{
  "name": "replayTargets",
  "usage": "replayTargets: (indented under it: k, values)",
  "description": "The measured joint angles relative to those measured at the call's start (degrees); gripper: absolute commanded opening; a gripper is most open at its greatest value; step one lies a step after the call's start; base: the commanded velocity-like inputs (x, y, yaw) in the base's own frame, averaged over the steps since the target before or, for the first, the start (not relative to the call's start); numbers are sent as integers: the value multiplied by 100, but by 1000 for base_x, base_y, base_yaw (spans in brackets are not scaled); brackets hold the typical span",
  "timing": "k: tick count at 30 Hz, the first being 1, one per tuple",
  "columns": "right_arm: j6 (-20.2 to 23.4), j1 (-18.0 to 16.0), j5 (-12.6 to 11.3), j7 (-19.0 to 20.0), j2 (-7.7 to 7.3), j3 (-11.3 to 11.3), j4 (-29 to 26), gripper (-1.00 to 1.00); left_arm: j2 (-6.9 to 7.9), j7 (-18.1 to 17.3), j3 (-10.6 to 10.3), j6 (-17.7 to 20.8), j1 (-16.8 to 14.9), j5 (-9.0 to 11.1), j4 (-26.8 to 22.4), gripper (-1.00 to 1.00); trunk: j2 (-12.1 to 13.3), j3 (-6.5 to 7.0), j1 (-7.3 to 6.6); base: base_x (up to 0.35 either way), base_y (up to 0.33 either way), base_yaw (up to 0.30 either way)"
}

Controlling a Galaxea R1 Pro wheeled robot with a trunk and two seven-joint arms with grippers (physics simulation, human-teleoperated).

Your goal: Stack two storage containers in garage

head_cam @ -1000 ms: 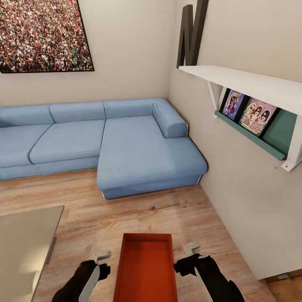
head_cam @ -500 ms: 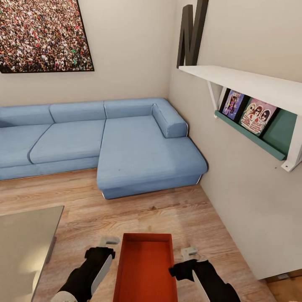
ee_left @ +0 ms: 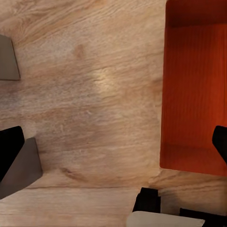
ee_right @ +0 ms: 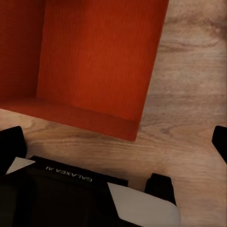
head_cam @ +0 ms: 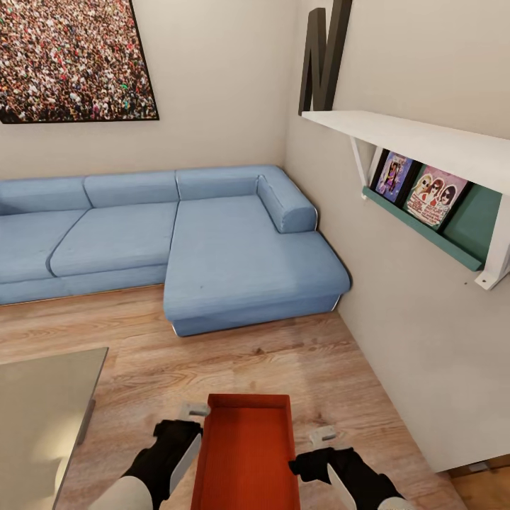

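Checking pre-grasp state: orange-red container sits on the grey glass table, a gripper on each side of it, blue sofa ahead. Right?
Not quite. The storage container sits on the wood-plank floor, not the table, which stands off to the left; the head view shows it. The rest holds: the left gripper and right gripper flank it, and the blue sofa is ahead.

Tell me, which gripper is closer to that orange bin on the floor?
Left. The left gripper sits right against the bin's left wall near its far corner; the right gripper hangs a small gap off the right wall.
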Motion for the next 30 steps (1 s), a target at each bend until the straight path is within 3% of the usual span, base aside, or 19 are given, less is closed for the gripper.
replayTargets:
  k: [4, 9, 12, 19, 30]
  values:
    - [-97, -26, -3, 0, -4, -82, 69, 100, -15, 5, -169, -98, -7, -3, 9, 100, 0, 0, 0, 0, 0, 0]
    - [-304, -33, 1, 5, -5, -693, 101, 100, -44, 8, -384, -133, -43, -9, -9, 100, 0, 0, 0, 0, 0, 0]
    - [-356, -34, 9, 0, -8, -862, 104, 100, -45, 9, -455, -304, -56, -10, -11, 100, 0, 0, 0, 0, 0, 0]
    - [-373, -34, 10, -1, 28, -916, 113, 100, -8, -42, -554, -561, -61, 30, -13, 100, 0, 0, 0, 0, 0, 0]
    - [-380, -34, 39, -1, 49, -891, 105, 100, 46, -29, -542, -1125, -61, 52, 20, 100, 0, 0, 0, 0, 0, 0]
